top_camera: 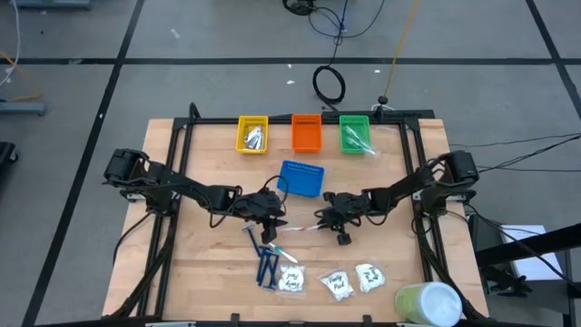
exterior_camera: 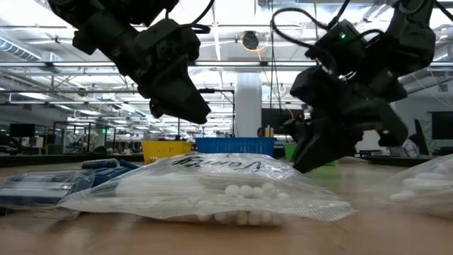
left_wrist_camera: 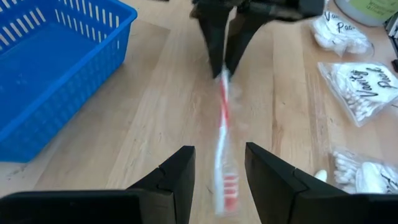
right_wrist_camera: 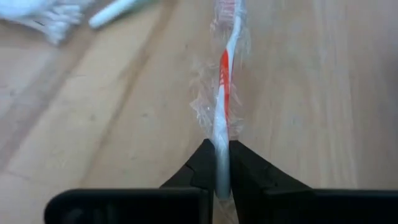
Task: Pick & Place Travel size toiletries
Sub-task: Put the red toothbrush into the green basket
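A white-and-red toothbrush [right_wrist_camera: 225, 74] in a clear wrapper lies stretched between my two grippers at mid table [top_camera: 300, 231]. My right gripper [right_wrist_camera: 221, 146] is shut on one end of it. My left gripper [left_wrist_camera: 219, 165] is part open, its fingers held above the brush's other end [left_wrist_camera: 227, 186] without touching it. In the left wrist view the right gripper [left_wrist_camera: 222, 65] shows farther off, at the brush's far end. My right gripper pinches the toothbrush's handle end [right_wrist_camera: 221, 163], wrapper and all, between its two fingers. The fingers come from the table's right, slanting down, and lie along the brush, which runs straight on ahead of them. Whether the free end rests on the wood I cannot tell.
A blue tray [top_camera: 302, 178] sits just beyond the grippers; yellow [top_camera: 253, 133], orange [top_camera: 307, 133] and green [top_camera: 355, 134] trays line the far edge. Near the front lie dark blue razors [top_camera: 267, 265], bags of cotton swabs [top_camera: 338, 283] and a pale green cylinder [top_camera: 427, 304].
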Tool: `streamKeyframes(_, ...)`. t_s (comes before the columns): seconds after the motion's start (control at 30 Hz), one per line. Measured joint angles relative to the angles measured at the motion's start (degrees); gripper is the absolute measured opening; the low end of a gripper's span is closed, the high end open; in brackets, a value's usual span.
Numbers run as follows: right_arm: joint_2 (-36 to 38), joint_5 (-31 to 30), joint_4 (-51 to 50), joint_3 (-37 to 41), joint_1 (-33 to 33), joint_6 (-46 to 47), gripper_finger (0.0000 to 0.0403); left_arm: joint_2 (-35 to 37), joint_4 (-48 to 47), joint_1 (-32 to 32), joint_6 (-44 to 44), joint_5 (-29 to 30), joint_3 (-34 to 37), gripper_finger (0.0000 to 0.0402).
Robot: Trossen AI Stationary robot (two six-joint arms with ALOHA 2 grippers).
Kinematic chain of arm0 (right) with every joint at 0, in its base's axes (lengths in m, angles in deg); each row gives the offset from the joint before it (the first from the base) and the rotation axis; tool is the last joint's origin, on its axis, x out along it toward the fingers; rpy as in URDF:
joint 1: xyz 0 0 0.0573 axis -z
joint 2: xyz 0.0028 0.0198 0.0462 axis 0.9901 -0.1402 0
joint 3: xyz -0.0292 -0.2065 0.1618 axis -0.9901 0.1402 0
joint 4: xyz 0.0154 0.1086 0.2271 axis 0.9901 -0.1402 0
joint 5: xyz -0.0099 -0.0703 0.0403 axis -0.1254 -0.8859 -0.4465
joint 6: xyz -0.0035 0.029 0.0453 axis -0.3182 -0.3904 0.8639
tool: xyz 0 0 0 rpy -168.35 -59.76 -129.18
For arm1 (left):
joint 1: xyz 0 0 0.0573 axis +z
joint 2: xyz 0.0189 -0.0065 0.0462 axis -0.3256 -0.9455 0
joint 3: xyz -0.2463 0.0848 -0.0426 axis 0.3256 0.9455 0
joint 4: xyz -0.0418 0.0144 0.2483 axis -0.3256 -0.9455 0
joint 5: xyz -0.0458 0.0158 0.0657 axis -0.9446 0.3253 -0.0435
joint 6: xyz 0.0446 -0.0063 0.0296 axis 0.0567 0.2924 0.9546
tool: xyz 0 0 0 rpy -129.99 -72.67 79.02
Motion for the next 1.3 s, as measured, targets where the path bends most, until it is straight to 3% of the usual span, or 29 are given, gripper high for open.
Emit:
streamKeyframes(0.2, 12.0, 1.0, -6.8, -0.1, -0.1, 0.5, 0.0019, 0.0, 0.0, 0.0, 1.9, 0.0, 0.0, 0.0136)
streamKeyframes(0.3, 19.3, -2.4, -11.8, 0.0, 0.5, 1.2, 0.0019, 0.0, 0.1, 0.0, 2.8, 0.3, 0.0, 0.0136)
streamKeyframes(0.53, 35.5, -22.8, -23.5, 0.0, 3.7, 1.8, 0.0019, 0.0, -0.3, -0.2, 3.2, -0.8, 0.0, 0.0136)
streamKeyframes(0.67, 41.2, -26.2, -26.5, 0.0, 5.9, 2.2, 0.0019, 0.0, -0.2, 0.0, 4.7, -0.1, 0.0, 0.0136)
streamKeyframes(0.9, 44.0, -56.8, -35.4, -0.1, 12.1, 11.9, 0.0019, 0.0, 0.0, 0.1, 5.0, -0.2, 0.0, 0.0136)
streamKeyframes(0.97, 43.6, -57.6, -39.6, -0.1, 15.2, 15.2, 0.0019, 0.0, -0.1, 0.1, 5.0, -0.1, 0.0, 0.0136)
streamKeyframes(1.1, 41.2, -51.9, -46.2, -0.1, 20.4, 21.3, 0.0021, 0.0, -0.1, 0.0, 5.0, -0.2, 0.0, 0.0136)
streamKeyframes(1.3, 37.3, -47.7, -48.3, -0.1, 25.0, 22.3, 0.0021, 0.0, -0.1, 0.1, 5.0, -0.1, 0.0, 0.0136)
